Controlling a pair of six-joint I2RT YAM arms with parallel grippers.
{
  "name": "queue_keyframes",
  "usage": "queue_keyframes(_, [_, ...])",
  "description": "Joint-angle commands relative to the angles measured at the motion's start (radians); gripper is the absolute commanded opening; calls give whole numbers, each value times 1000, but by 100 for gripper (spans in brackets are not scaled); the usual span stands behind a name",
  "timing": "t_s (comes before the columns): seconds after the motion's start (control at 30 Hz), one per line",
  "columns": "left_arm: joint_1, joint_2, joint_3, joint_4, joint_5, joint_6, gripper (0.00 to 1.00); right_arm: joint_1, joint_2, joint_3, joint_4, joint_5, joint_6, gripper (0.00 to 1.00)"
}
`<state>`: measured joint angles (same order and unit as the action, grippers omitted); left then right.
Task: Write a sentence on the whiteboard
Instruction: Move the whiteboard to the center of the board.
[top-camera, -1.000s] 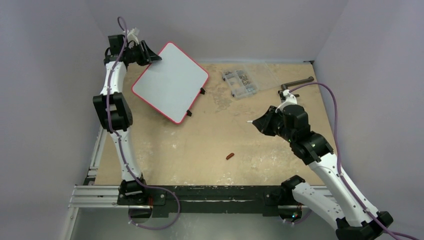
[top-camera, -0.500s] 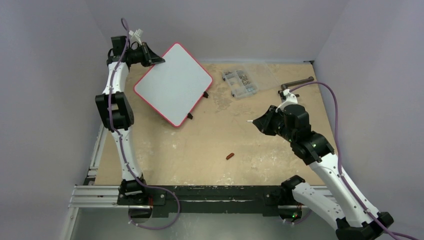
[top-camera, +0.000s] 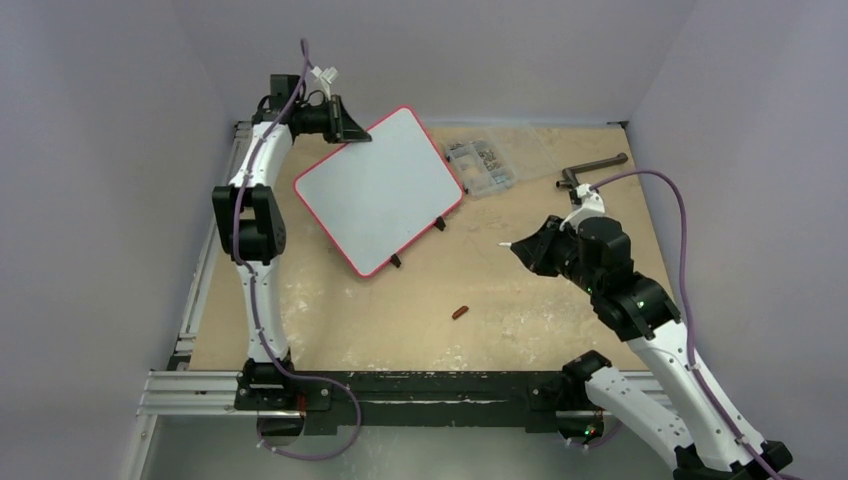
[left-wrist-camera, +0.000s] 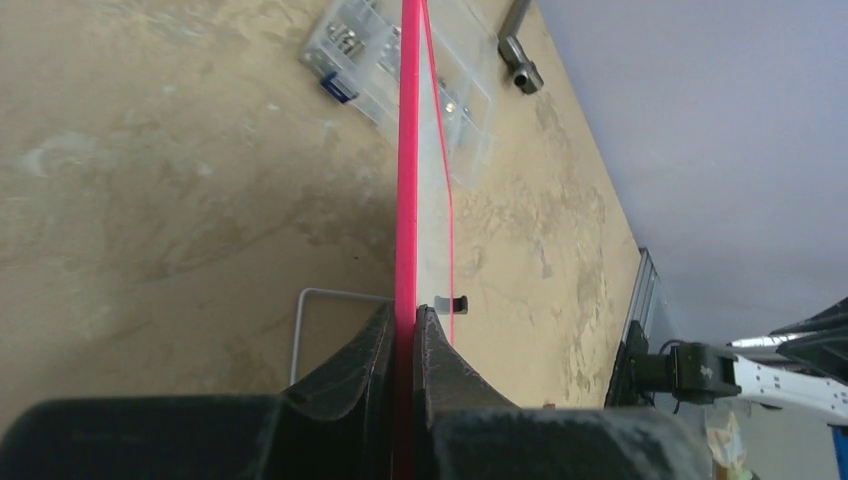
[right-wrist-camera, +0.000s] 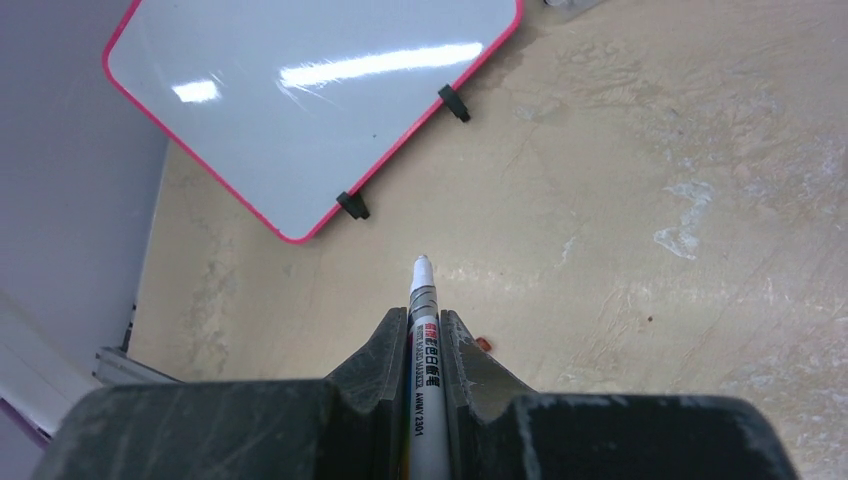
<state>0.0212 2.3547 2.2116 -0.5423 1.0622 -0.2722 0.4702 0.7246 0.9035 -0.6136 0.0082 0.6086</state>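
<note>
The whiteboard (top-camera: 380, 190), white with a thin red rim and small black feet, lies slanted at the back left of the table. My left gripper (top-camera: 350, 135) is shut on its far rim. In the left wrist view the red rim (left-wrist-camera: 408, 150) runs edge-on between the two fingers of the left gripper (left-wrist-camera: 405, 320). My right gripper (top-camera: 525, 248) hovers right of the board, shut on a white marker (right-wrist-camera: 424, 290) whose bare tip points toward the board (right-wrist-camera: 310, 100). The sentence is out of view; the board face shows plain white.
A clear parts box (top-camera: 480, 165) sits just right of the board's far corner, with a black metal handle (top-camera: 595, 168) further right. A small reddish-brown cap (top-camera: 460, 313) lies on the table in front. Walls stand close on the left, back and right.
My left gripper closed on the whiteboard's rim and carried the board to the right, toward the parts box. The right arm barely moved, still holding the marker.
</note>
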Motion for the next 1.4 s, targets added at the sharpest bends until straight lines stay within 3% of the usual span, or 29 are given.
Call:
queue_keyframes(0.0, [-68, -113, -78, -53, 41, 116, 0, -3, -34, 20, -16, 6, -3, 0])
queue_keyframes(0.37, [-160, -312, -367, -14, -28, 160, 0, -3, -114, 2, -66, 5, 24, 0])
queue_keyframes(0.53, [-164, -357, -414, 16, -41, 142, 30, -3, -140, -11, -81, 4, 38, 0])
queue_keyframes(0.6, [-164, -358, -392, -24, -70, 147, 36, -3, -148, -16, -88, 5, 40, 0])
queue_keyframes(0.73, [-162, -356, -328, -100, -121, 176, 61, -2, -160, -18, -99, 6, 47, 0])
queue_keyframes(0.9, [-139, -392, -329, -122, -220, 171, 73, -3, -166, -9, -112, 5, 53, 0])
queue_keyframes(1.07, [-81, -429, -343, -175, -226, 174, 67, -3, -166, -10, -111, -4, 57, 0])
queue_keyframes(1.27, [-26, -576, -551, -94, -227, 155, 51, -3, -138, -18, -89, -6, 50, 0])
queue_keyframes(1.37, [-21, -622, -624, -84, -222, 166, 49, -2, -109, 1, -80, -30, 29, 0])
